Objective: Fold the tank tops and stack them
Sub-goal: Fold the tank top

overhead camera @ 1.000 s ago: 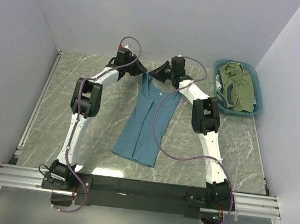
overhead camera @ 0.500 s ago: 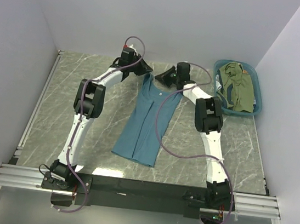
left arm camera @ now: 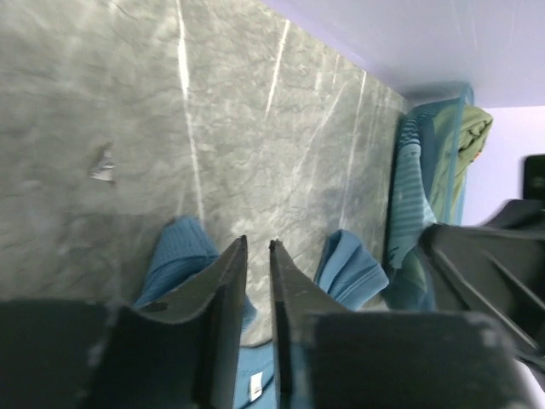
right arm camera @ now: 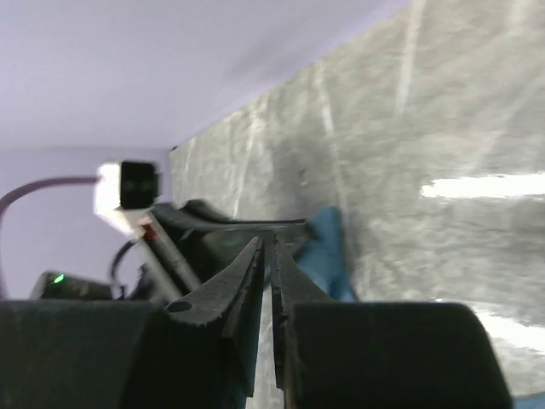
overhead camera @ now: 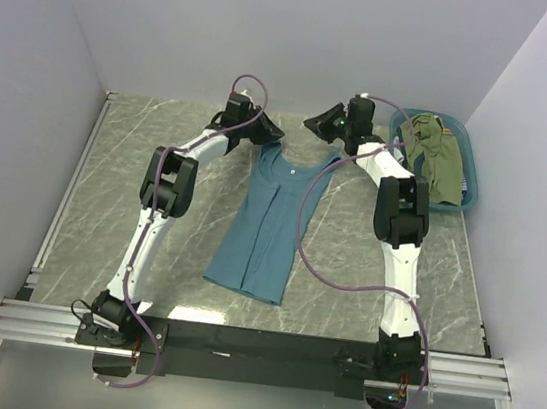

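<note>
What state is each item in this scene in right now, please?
teal tank top: lying flat, not gripped, not yet stacked.
olive-green tank top: crumpled in the basket.
striped tank top: bunched in the basket, partly hidden.
basket: upright, holding two tops.
left gripper: almost shut, empty.
right gripper: almost shut, empty.

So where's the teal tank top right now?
Top view: the teal tank top lies flat at the table's middle, straps toward the far wall, basket to its right.
</note>
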{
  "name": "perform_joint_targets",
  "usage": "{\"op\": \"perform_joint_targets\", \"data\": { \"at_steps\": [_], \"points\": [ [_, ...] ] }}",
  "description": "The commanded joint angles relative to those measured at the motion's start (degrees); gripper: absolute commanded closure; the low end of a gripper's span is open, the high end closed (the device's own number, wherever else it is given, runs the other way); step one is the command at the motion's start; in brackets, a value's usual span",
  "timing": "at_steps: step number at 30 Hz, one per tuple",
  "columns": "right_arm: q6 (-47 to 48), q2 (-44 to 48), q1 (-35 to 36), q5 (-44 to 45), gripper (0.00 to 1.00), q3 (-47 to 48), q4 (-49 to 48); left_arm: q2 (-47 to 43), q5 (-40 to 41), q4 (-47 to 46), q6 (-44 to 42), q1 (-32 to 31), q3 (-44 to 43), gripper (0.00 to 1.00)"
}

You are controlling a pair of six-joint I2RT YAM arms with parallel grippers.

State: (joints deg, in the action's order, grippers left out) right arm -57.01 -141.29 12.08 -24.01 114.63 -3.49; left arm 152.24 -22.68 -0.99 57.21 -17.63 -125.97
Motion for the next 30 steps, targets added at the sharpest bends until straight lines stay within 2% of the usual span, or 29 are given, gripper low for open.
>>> {"op": "perform_joint_targets", "data": {
  "at_steps": [1,10,14,18,21,26,30],
  "points": [
    [3.3,3.1,0.8,-2.4,0.85,0.1,-0.1,0.4,-0.4,-5.1,2.4,-1.5,-1.3,0.76],
    [8.4,5.1,1.0,-3.9,0.82,-3.4,1.5,3.1,-2.7,-10.7,6.6,-2.5,-1.9,0.62],
    [10.6,6.0,1.1,-4.3,0.81,-4.4,2.0,-0.1,-2.4,-14.5,7.3,-1.3,0.6,0.51],
    [12.4,6.7,1.5,-3.9,0.79,-4.2,3.0,-2.7,-2.8,-17.5,7.8,0.0,1.1,0.46],
    [13.2,6.6,1.8,-3.7,0.79,-3.8,4.3,-4.6,-3.1,-18.9,8.0,0.9,1.3,0.44],
    [15.6,4.6,3.2,-2.9,0.71,-0.6,7.7,-8.7,-4.1,-21.3,8.4,2.6,5.0,0.43],
    [17.0,3.1,4.6,-1.2,0.69,1.8,9.4,-12.4,-3.0,-18.4,6.9,3.2,8.8,0.45]
  ]
}}
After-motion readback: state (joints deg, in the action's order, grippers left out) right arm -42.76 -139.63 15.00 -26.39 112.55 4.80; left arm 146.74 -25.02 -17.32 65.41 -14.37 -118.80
